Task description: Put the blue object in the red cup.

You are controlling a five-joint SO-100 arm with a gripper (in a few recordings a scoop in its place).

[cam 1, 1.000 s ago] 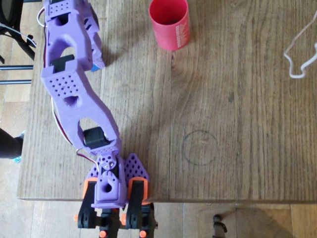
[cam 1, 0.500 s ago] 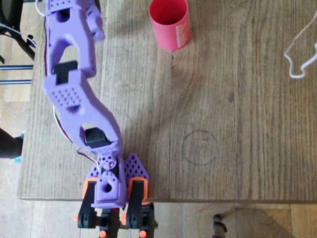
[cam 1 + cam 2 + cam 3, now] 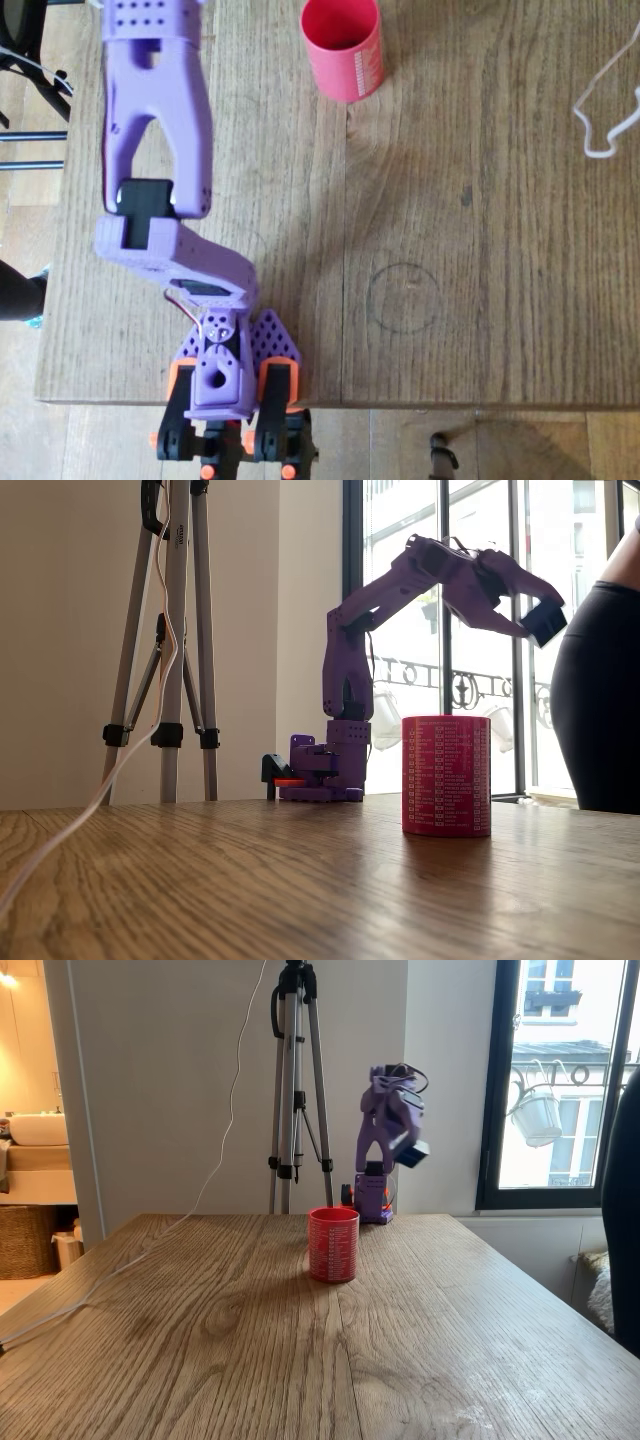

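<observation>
I see purple arm (image 3: 155, 150) raised high over table (image 3: 480, 250); claw (image 3: 540, 620) up in air, closed on blue object (image 3: 413, 1153), brick clamped between fingers well clear of wood; in a fixed view, red cup (image 3: 446, 776) stands upright on table below claw and to its left, well apart from it; in another fixed view cup (image 3: 333, 1245) sits nearer camera than claw, lower and left; overhead, cup (image 3: 342, 48) right of arm, apart; tripod (image 3: 296, 1090) left of claw.
</observation>
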